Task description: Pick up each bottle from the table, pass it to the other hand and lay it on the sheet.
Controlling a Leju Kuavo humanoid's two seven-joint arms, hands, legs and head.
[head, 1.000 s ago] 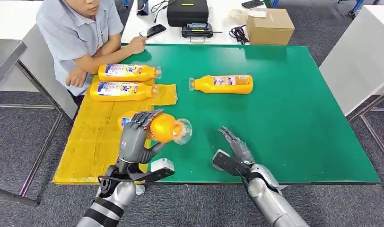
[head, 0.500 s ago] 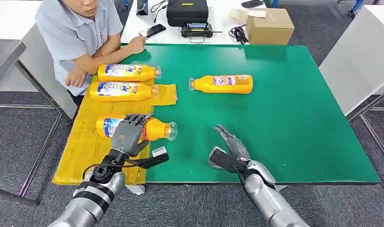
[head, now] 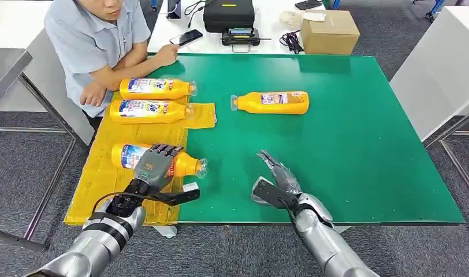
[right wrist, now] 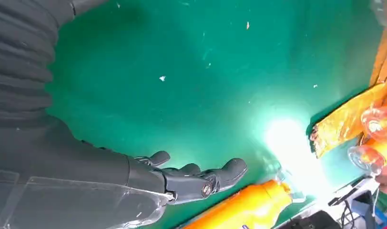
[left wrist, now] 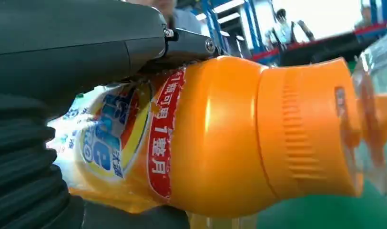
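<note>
Left robot hand releases a bottle lying on the yellow sheet. Right robot hand, beside the sheet, is released, fingers spread.

I am releasing one orange bottle lying sideways on the yellow sheet; two bottles are lying farther along it, and a fourth bottle is lying on green.

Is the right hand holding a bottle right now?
No. The right hand is open and empty above the green table; the left hand is releasing a bottle.

Bare green table ahead; lone bottle lies mid-table.
</note>
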